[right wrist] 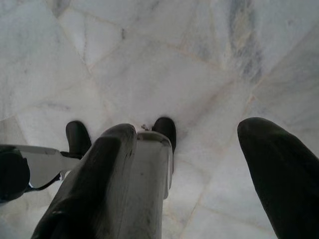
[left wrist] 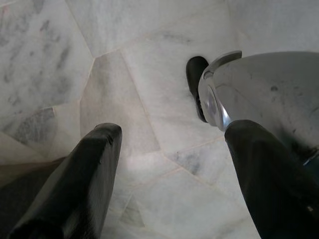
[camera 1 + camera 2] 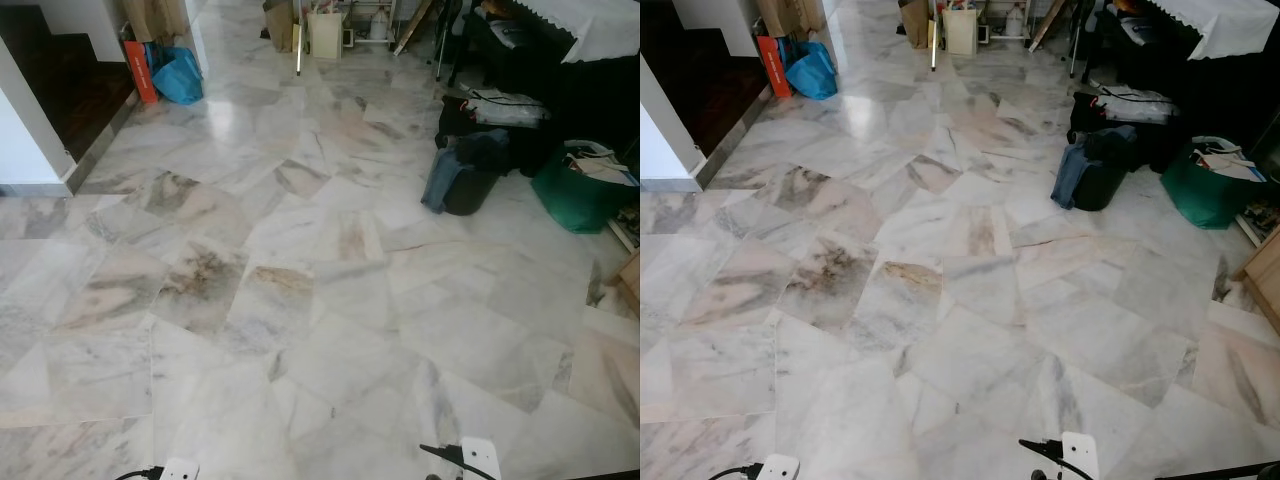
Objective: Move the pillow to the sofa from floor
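Note:
A broad marble floor (image 3: 300,270) stretches ahead of me. Both arms hang low at my sides; their white wrist parts peek in at the bottom edge, left (image 3: 178,468) and right (image 3: 480,456). In the left wrist view my left gripper (image 2: 174,132) is open above the marble, with nothing between its black fingers (image 2: 94,164). My right gripper (image 1: 189,129) is also open and empty over the tiles, and my silver leg and black feet (image 1: 164,130) stand below it.
A blue bag (image 3: 180,76) and an orange box (image 3: 140,70) sit at the far left by a white wall corner (image 3: 25,150). Dark bags (image 3: 470,170) and a green bag (image 3: 580,190) crowd the right side under a cloth-covered table (image 3: 590,25). Clutter lines the far wall.

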